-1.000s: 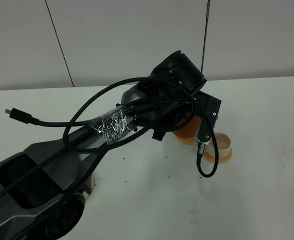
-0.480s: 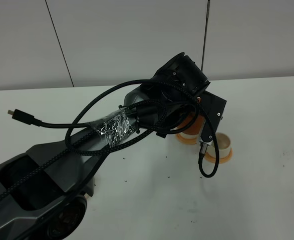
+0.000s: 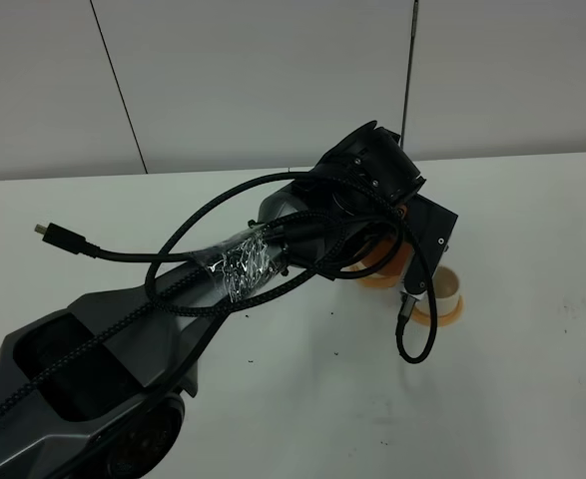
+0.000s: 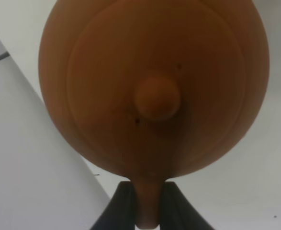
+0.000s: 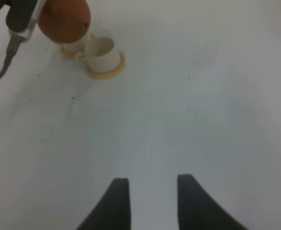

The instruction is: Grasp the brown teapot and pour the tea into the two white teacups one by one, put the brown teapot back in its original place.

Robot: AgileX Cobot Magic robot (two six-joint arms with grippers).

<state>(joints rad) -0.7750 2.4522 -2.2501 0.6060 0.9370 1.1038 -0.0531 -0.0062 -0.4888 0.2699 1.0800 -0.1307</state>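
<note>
Brown teapot (image 4: 150, 86), just one, clamped in left pincer (image 4: 149, 211) near two white teacups (image 5: 102, 50); right pincer (image 5: 152, 181) apart.

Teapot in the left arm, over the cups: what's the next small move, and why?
Probably tip the brown teapot spout-down over the teacup beneath it. The left gripper has its jaws shut on the handle, the pot hangs right above that cup, and the neighbouring teacup looks empty.

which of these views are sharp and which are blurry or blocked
Left wrist view: the teapot fills the frame, too close and soft. Right wrist view: evenly lit but slightly blurred, the teacup readable. Exterior high view: sharpest, though the left arm hides most of the teapot.
</note>
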